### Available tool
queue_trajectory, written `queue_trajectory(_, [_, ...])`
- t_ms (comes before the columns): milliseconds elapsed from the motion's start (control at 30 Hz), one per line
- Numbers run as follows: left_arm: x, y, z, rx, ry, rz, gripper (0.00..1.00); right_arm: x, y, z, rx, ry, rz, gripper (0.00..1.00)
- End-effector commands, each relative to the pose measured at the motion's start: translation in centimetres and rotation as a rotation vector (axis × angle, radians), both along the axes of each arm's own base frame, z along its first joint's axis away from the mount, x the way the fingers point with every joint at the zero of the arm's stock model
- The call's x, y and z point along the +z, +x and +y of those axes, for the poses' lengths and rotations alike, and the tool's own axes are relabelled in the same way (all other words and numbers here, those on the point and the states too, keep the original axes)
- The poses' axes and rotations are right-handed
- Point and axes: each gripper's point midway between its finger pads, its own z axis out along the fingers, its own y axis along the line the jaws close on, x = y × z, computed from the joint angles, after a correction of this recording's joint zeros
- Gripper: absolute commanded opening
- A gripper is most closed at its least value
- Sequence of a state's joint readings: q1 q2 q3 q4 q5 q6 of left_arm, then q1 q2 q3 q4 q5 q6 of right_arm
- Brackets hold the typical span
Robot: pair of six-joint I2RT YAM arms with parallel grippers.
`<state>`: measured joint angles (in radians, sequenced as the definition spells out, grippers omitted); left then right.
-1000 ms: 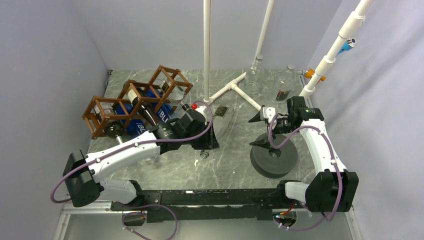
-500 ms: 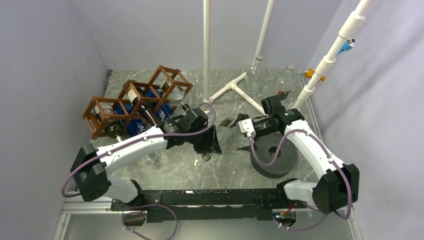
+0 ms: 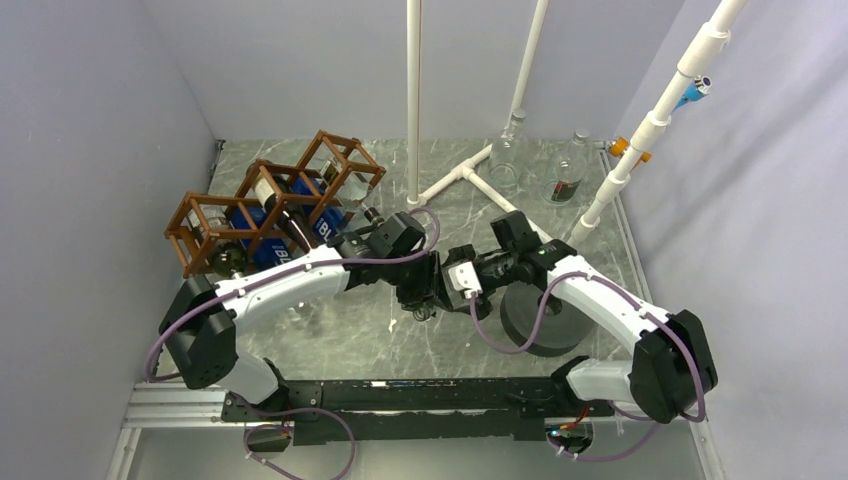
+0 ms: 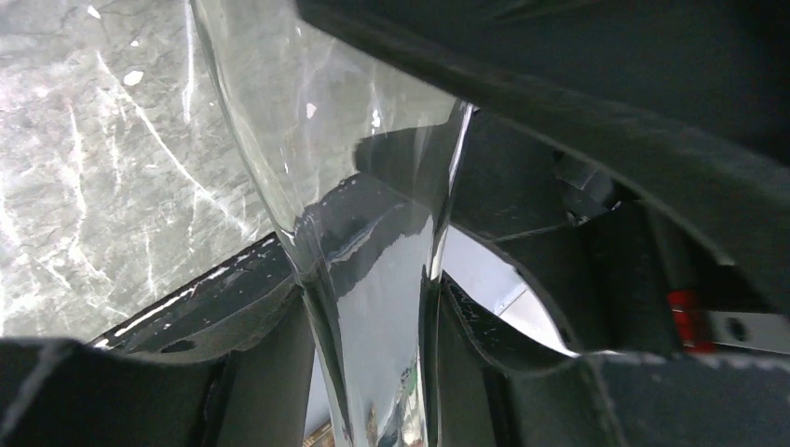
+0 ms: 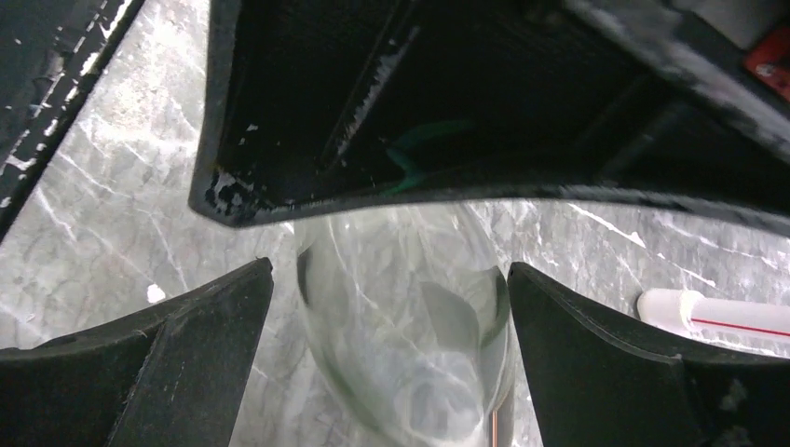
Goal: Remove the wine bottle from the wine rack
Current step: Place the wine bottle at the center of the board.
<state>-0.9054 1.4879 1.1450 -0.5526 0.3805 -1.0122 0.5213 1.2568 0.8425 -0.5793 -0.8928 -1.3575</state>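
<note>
Wine rack [image 3: 270, 212], L rear of bench [image 3: 350, 340]: 2 blue-labelled bottles [image 3: 325, 232] visible in cells. Clear wine bottle [image 4: 373, 279] out of rack, mid-bench: L tool [image 3: 420, 285] clamped on neck, R tool [image 5: 389, 270] spread wide astride body. Rear R: 2 clear glass vessels [image 3: 508, 155].

Pale lavender-grey walls close the space on three sides: a left wall [image 3: 90, 120], a back wall [image 3: 300, 70] and a right wall [image 3: 760, 220]. Between them lies a grey marble-patterned tabletop [image 3: 340, 345] streaked with white veins. A frame of white plastic pipes [image 3: 413, 100] stands on its far half, and a slanted white pipe [image 3: 660, 115] on the right carries a blue clip [image 3: 690, 93] and an orange clip [image 3: 625, 148]. A black metal rail [image 3: 160, 405] runs along the near edge. The light is soft and even, with faint shadows.
</note>
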Motion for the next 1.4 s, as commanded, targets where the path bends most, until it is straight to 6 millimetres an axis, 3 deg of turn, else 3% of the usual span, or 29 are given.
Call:
queue_trajectory(0, [8.2, 1.5, -4.1, -0.066, -0.295, -0.142, 0.00, -1.5, 0.4, 0.8, -0.022, -0.012, -0.031, 1.00])
queue_trajectory(300, [8.2, 1.3, -3.9, -0.057, -0.309, -0.127, 0.00, -3.3, 1.3, 0.2, -0.079, -0.042, -0.057, 0.98])
queue_trajectory(467, [8.2, 1.1, -3.5, -0.052, -0.320, -0.121, 0.02, -3.6, 1.3, 0.4, -0.079, -0.026, -0.052, 0.86])
queue_trajectory(667, [8.6, 1.3, -3.0, -0.028, -0.345, -0.132, 0.32, -2.9, 0.7, 0.9, -0.049, 0.003, -0.010, 0.53])
queue_trajectory(833, [8.7, 1.1, -2.9, -0.037, -0.378, -0.116, 0.52, -2.3, 0.6, 0.9, -0.052, 0.039, 0.033, 0.33])
queue_trajectory(967, [8.7, 0.8, -2.6, -0.052, -0.392, -0.112, 0.69, -1.9, 0.7, 0.9, -0.055, 0.059, 0.053, 0.25])
queue_trajectory(1133, [8.5, 0.8, -1.9, -0.058, -0.408, -0.113, 0.80, -1.9, 0.6, 1.0, -0.057, 0.069, 0.081, 0.22])
queue_trajectory(1367, [8.8, 0.8, -0.9, -0.072, -0.437, -0.147, 0.87, -1.6, 0.6, 1.1, -0.060, 0.090, 0.120, 0.19])
